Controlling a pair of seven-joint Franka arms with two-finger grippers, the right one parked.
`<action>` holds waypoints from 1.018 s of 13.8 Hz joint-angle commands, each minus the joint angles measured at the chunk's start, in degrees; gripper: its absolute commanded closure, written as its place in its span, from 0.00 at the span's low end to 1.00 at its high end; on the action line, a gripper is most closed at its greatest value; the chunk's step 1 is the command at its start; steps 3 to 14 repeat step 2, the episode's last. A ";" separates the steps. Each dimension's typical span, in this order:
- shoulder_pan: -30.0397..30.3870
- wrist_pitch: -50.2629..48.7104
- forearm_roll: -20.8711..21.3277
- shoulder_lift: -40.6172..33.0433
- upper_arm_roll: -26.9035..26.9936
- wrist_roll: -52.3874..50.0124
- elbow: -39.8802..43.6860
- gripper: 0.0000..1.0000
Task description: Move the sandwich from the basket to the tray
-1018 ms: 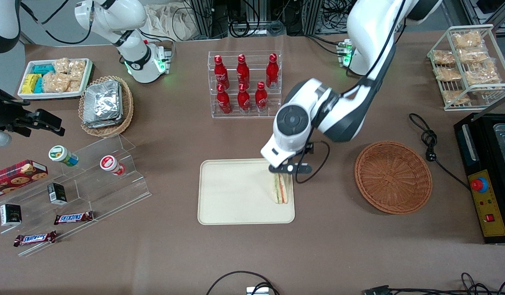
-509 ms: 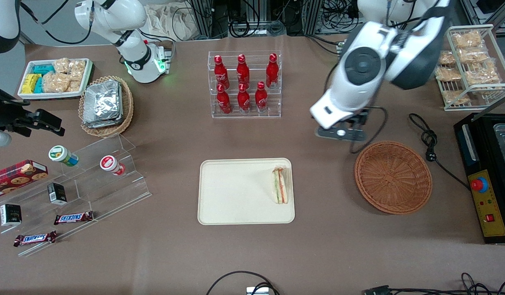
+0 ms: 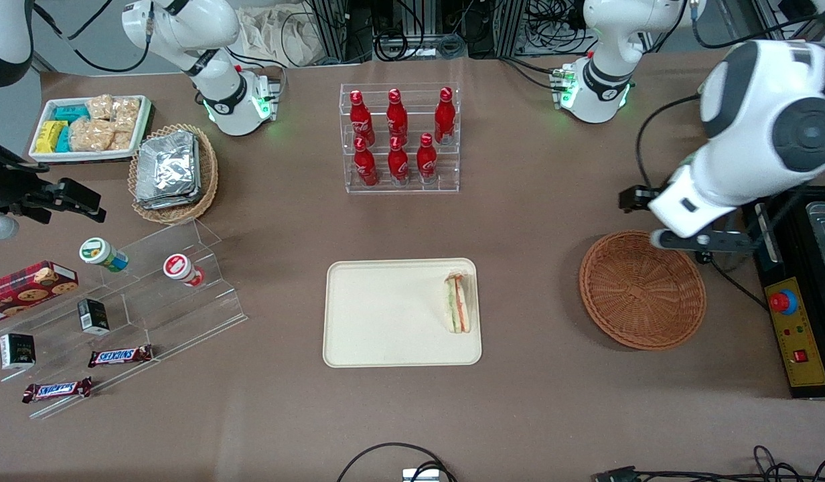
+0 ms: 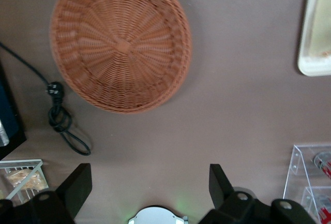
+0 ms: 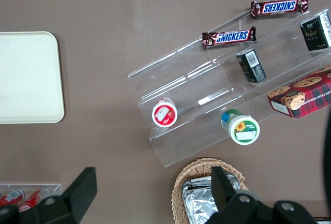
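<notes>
a: what changed vs. the earlier frames?

b: 1 s ago the gripper (image 3: 710,242) was down on the sandwich (image 3: 457,302) at the tray (image 3: 386,314). half a sec ago it was up over bare table, farther from the front cam than the basket (image 3: 642,289). now it sits raised over the basket's rim, on the side toward the working arm's end of the table. sandwich pos. unchanged between the last two frames.

a: gripper state?

b: released. in the wrist view both fingers (image 4: 77,187) stand spread wide w/ nothing between them, only table surface.

a: sandwich vs. gripper?

b: well apart. sandwich stands on edge on the tray, along the tray edge nearest the basket, filling stripes showing. the whole basket lies between it and the gripper. basket (image 4: 121,42) holds nothing.

a: anything hidden or cut off?

b: front view: the arm's wrist covers most of the gripper, fingertips not resolvable there. wrist view: only a corner of the tray (image 4: 315,38) shows, rest cut off by the frame edge; only part of the sandwich can be made out in it. a power cable w/ plug (image 4: 56,90) lies just beside the basket, partly out of frame.
</notes>
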 commanded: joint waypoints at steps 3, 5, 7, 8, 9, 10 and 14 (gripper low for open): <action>2.77 -1.63 2.94 5.62 -0.79 -0.18 8.61 0.00; 2.77 -1.63 2.94 5.62 -0.79 -0.18 8.61 0.00; 2.77 -1.63 2.94 5.62 -0.79 -0.18 8.61 0.00; 2.77 -1.63 2.94 5.62 -0.79 -0.18 8.61 0.00; 2.77 -1.63 2.94 5.62 -0.79 -0.18 8.61 0.00; 2.77 -1.63 2.94 5.62 -0.79 -0.18 8.61 0.00; 2.77 -1.63 2.94 5.62 -0.79 -0.18 8.61 0.00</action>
